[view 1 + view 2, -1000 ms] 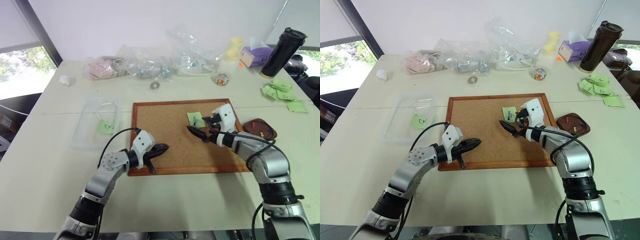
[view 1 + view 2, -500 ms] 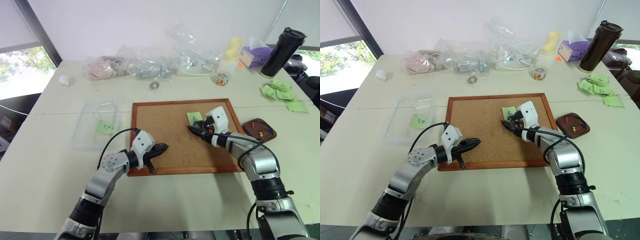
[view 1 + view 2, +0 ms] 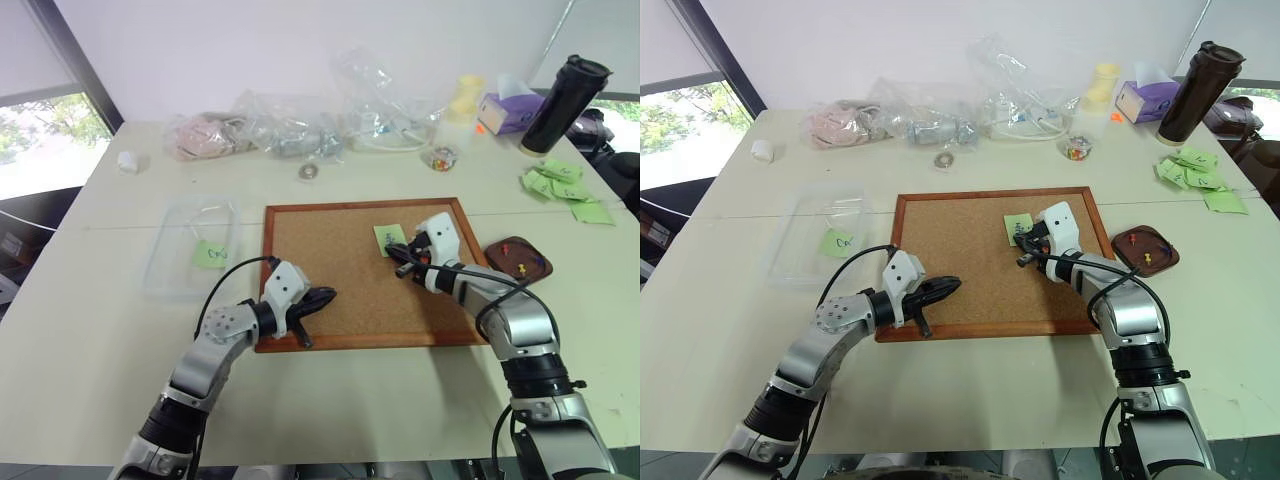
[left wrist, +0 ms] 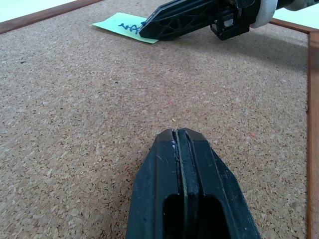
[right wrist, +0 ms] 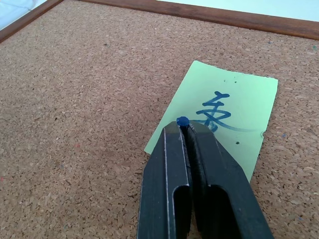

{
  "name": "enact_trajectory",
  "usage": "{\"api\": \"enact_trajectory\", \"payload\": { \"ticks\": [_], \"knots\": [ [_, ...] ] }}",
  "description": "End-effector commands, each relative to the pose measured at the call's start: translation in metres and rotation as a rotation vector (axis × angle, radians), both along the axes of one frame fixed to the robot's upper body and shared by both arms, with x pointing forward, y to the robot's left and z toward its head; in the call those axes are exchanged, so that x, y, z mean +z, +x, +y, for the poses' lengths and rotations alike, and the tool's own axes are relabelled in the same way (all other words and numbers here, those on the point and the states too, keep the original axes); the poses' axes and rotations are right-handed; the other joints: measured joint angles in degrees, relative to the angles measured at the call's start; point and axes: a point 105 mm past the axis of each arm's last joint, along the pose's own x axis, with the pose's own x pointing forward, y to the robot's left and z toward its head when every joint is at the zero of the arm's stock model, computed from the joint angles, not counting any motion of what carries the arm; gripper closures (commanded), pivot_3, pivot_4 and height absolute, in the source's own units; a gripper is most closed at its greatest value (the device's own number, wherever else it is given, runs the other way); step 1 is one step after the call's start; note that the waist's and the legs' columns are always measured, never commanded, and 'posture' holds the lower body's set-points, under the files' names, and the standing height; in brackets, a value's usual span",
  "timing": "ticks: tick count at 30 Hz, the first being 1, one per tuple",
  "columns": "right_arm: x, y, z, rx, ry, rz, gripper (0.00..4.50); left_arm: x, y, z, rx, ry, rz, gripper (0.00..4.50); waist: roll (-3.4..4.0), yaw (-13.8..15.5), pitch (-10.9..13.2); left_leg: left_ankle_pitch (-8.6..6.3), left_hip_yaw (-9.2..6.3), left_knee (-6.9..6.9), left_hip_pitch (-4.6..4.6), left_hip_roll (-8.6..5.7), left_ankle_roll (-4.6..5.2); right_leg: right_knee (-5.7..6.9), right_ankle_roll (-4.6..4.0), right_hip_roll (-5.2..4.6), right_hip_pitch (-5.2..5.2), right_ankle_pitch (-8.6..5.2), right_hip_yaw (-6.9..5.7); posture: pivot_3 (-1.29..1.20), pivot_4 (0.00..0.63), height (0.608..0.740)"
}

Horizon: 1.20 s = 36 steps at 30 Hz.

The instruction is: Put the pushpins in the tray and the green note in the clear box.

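While the right gripper (image 5: 185, 127) sits pinched on a blue pushpin (image 5: 182, 120), it's right over the green note (image 5: 234, 114) on the cork board (image 3: 330, 270).

Left gripper (image 4: 179, 137) is closed on nothing, low over the board. Tray (image 3: 540, 262) with a couple of pins sits just off the board's right side, clear box (image 3: 165, 255) on the left. My worry: tiny pin head, barely caught at the tips, so it could slip out or drag the note along when pulled.

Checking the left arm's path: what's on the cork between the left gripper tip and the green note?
Bare cork board lies between the shut left gripper and the green note, as the left wrist view shows. The right gripper sits at the note.
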Motion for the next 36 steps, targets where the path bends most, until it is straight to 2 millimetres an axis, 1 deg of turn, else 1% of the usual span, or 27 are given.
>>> {"api": "enact_trajectory", "payload": {
  "ticks": [1, 5, 11, 14, 19, 20, 21, 24, 26, 28, 31, 32, 35, 36],
  "knots": [
    [0.019, 0.000, 0.004, 0.020, 0.024, -0.050, 4.45, -0.006, -0.003, 0.001, 0.000, 0.010, 0.020, 4.50, 0.00, 0.00, 0.00, 0.00, 0.00, 0.00, 0.00, 0.00, 0.00, 0.00, 0.00, 0.00, 0.00, 0.00, 0.00, 0.00, 0.150, 0.730],
    [0.036, -0.004, 0.007, 0.043, 0.028, -0.090, 4.45, -0.006, -0.003, 0.001, 0.000, 0.009, 0.023, 4.50, 0.00, 0.06, 0.00, 0.00, 0.00, -0.01, -0.02, 0.00, 0.00, 0.00, 0.00, 0.00, -0.03, 0.00, 0.00, 0.00, 0.150, 0.730],
    [0.051, -0.014, 0.014, 0.088, 0.016, -0.124, 4.45, -0.006, -0.002, 0.001, 0.000, 0.008, 0.028, 4.50, 0.01, 0.06, 0.00, 0.00, 0.00, -0.03, -0.06, 0.00, 0.00, 0.00, 0.00, 0.00, -0.09, 0.00, 0.01, 0.00, 0.150, 0.730],
    [0.055, -0.017, 0.015, 0.094, 0.016, -0.128, 4.45, -0.006, -0.002, 0.000, 0.000, 0.006, 0.030, 4.50, 0.01, 0.09, 0.00, 0.00, 0.00, -0.02, -0.06, 0.00, 0.00, -0.01, 0.00, 0.00, -0.06, 0.00, 0.01, 0.00, 0.150, 0.730],
    [0.055, -0.020, 0.014, 0.098, 0.007, -0.127, 4.45, -0.006, -0.001, 0.001, 0.003, 0.010, 0.028, 4.50, 0.01, 0.09, 0.00, 0.00, 0.00, -0.03, -0.05, 0.00, 0.00, 0.00, 0.00, 0.00, -0.07, 0.00, 0.01, 0.00, 0.150, 0.730],
    [0.057, -0.020, 0.009, 0.081, 0.007, -0.134, 4.45, -0.006, 0.000, 0.002, 0.002, 0.013, 0.026, 4.50, 0.00, 0.09, 0.00, 0.00, 0.00, -0.03, -0.06, 0.00, 0.00, 0.00, 0.00, 0.00, -0.07, 0.00, 0.01, 0.00, 0.150, 0.730],
    [0.061, -0.018, 0.001, 0.048, 0.014, -0.143, 4.45, -0.006, 0.000, 0.002, 0.000, 0.015, 0.024, 4.50, 0.01, 0.11, 0.00, 0.00, 0.00, -0.03, -0.06, 0.00, 0.00, 0.00, 0.00, 0.00, -0.07, 0.00, 0.01, 0.00, 0.150, 0.730],
    [0.067, -0.015, -0.016, -0.016, 0.031, -0.155, 4.45, -0.006, 0.000, 0.002, -0.003, 0.018, 0.023, 4.50, 0.00, 0.17, 0.00, 0.00, 0.00, -0.02, -0.06, 0.00, 0.00, 0.00, 0.00, -0.01, -0.06, 0.00, 0.01, 0.00, 0.150, 0.730],
    [0.069, -0.011, -0.067, -0.174, 0.033, -0.153, 4.45, -0.006, 0.000, 0.002, -0.003, 0.016, 0.024, 4.50, 0.00, 0.28, 0.00, 0.00, 0.00, -0.02, -0.06, 0.00, 0.00, -0.01, 0.00, -0.01, -0.05, 0.00, 0.01, 0.00, 0.150, 0.730],
    [0.068, -0.014, -0.109, -0.301, 0.023, -0.146, 4.45, -0.007, 0.000, 0.003, -0.002, 0.014, 0.028, 4.50, 0.00, 0.43, 0.01, 0.00, -0.01, 0.00, -0.06, -0.03, 0.01, -0.02, 0.00, -0.02, 0.00, 0.00, -0.01, 0.00, 0.150, 0.730],
    [0.064, -0.019, -0.140, -0.383, 0.002, -0.134, 4.45, -0.007, 0.000, 0.002, -0.002, 0.014, 0.029, 4.50, 0.01, 0.13, 0.00, 0.00, 0.00, -0.03, -0.02, -0.04, 0.01, -0.03, 0.00, -0.03, 0.02, 0.00, -0.01, 0.00, 0.150, 0.730],
    [0.063, -0.020, -0.146, -0.398, -0.002, -0.132, 4.45, -0.007, -0.001, 0.002, -0.002, 0.014, 0.029, 4.50, 0.02, -0.01, 0.00, 0.00, 0.01, -0.07, 0.01, 0.00, 0.01, -0.02, 0.00, -0.01, 0.02, 0.00, 0.00, 0.00, 0.150, 0.730],
    [0.053, -0.029, -0.176, -0.474, -0.038, -0.099, 4.45, -0.008, -0.001, 0.001, -0.009, 0.013, 0.031, 4.50, 0.06, 0.04, -0.03, 0.00, 0.02, -0.07, 0.04, 0.06, 0.00, -0.01, 0.00, 0.00, 0.01, 0.00, 0.05, 0.00, 0.150, 0.730],
    [0.050, -0.032, -0.182, -0.487, -0.044, -0.088, 4.45, -0.008, -0.001, 0.001, -0.011, 0.012, 0.032, 4.50, 0.06, 0.09, -0.03, 0.00, 0.02, -0.04, 0.04, 0.06, 0.00, -0.01, 0.00, 0.02, 0.03, 0.00, 0.05, 0.00, 0.150, 0.730]
  ]
}}
